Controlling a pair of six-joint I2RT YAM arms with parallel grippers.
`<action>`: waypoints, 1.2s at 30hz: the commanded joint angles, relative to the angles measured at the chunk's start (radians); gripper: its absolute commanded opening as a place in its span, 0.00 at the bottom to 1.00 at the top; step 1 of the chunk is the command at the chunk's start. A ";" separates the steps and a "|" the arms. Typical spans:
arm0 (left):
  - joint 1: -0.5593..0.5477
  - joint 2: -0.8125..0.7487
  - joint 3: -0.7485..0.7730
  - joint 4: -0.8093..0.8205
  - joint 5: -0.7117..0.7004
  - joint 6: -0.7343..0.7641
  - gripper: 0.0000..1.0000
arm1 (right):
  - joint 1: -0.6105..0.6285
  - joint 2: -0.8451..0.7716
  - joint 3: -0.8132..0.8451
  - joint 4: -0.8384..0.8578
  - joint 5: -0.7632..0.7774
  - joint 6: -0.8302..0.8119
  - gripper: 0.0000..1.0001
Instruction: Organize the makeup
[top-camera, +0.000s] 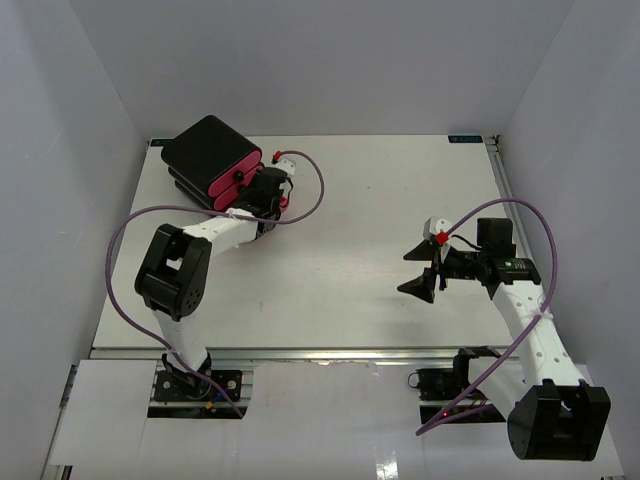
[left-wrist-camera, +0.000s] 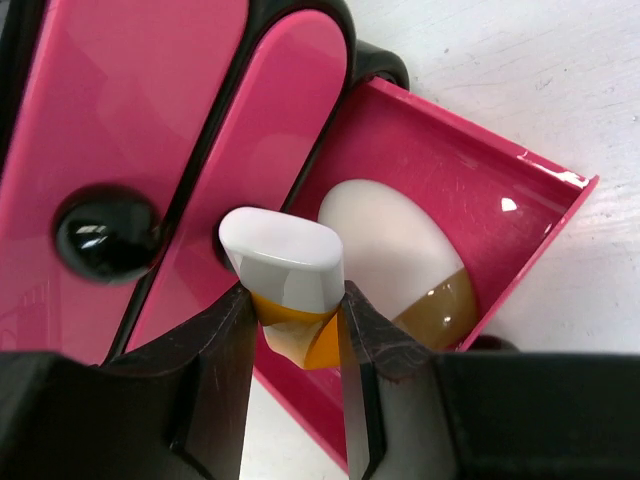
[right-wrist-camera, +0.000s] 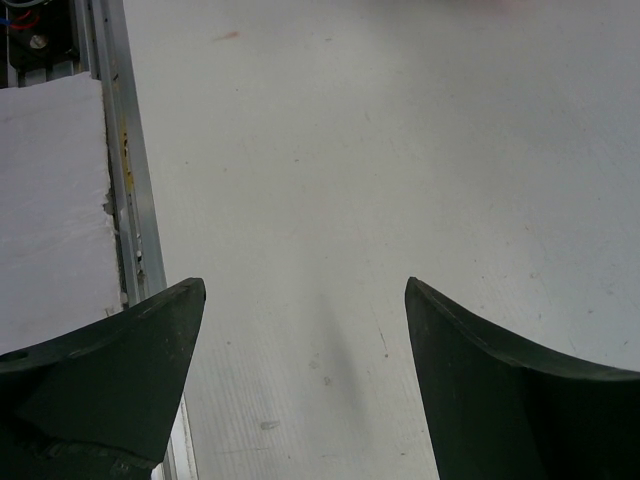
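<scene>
Pink drawer (left-wrist-camera: 450, 150): open, standing out from the black box (top-camera: 205, 148); a white oval puff (left-wrist-camera: 385, 240) lies inside.
Left pincer (left-wrist-camera: 295, 300): clenched on the orange white-capped tube (left-wrist-camera: 285, 262), over the drawer's edge.
Right pincer (right-wrist-camera: 305, 290): released, spread wide above the tabletop (right-wrist-camera: 400, 150), well apart from the box.

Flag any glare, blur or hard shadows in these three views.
Left wrist: specular highlights on the glossy pink open drawer and round black knob; the orange white-capped tube is sharp, the left fingers gripping it dark and featureless. Right wrist: right fingers underexposed, soft shadow on the white table between them. Top external: even diffuse light, faint shadows only.
</scene>
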 joint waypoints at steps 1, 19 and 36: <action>0.006 0.017 0.049 0.060 -0.029 0.044 0.09 | -0.007 0.009 -0.014 0.025 -0.008 -0.010 0.87; 0.012 0.047 0.003 0.072 -0.006 0.038 0.24 | -0.009 0.006 -0.014 0.025 -0.009 -0.010 0.88; 0.022 0.055 0.022 0.025 -0.012 -0.011 0.60 | -0.012 -0.002 -0.014 0.025 -0.016 -0.010 0.88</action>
